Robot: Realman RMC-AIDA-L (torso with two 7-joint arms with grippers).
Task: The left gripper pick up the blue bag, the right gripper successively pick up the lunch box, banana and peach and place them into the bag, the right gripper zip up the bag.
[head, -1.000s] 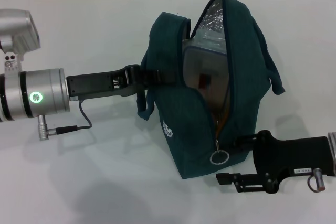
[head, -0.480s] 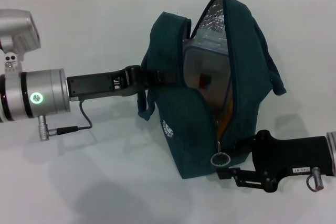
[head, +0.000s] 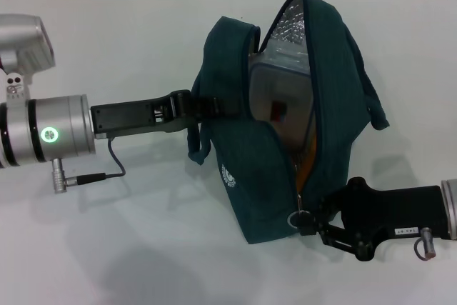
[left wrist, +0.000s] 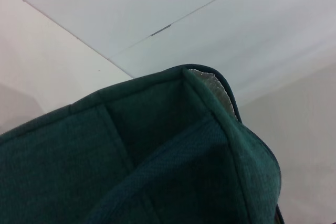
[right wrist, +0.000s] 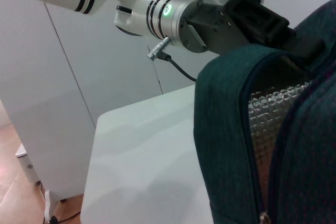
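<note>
**Right gripper at the zipper pull, bag not yet closed**

You have the blue bag point(head: 285, 141) standing in the middle of the white table point(head: 143, 248), with its open slit running from the near bottom up toward the far top. The foil lining shows at the top end. The left gripper point(head: 187, 105) reaches in from the left and is clamped on the bag's left side near a handle strap, so the bag stays upright. Inside the opening you can see the lunch box point(head: 282, 94); banana and peach I cannot make out.

The right gripper point(head: 305, 221) comes from the right, low and near, and its fingertips sit at the zipper pull point(head: 295, 218); whether they pinch it, I cannot tell.

The zipper line leads up and away from this gripper. I judge you must pull along that line. Above the bag there is free room, and the table around is open.
</note>
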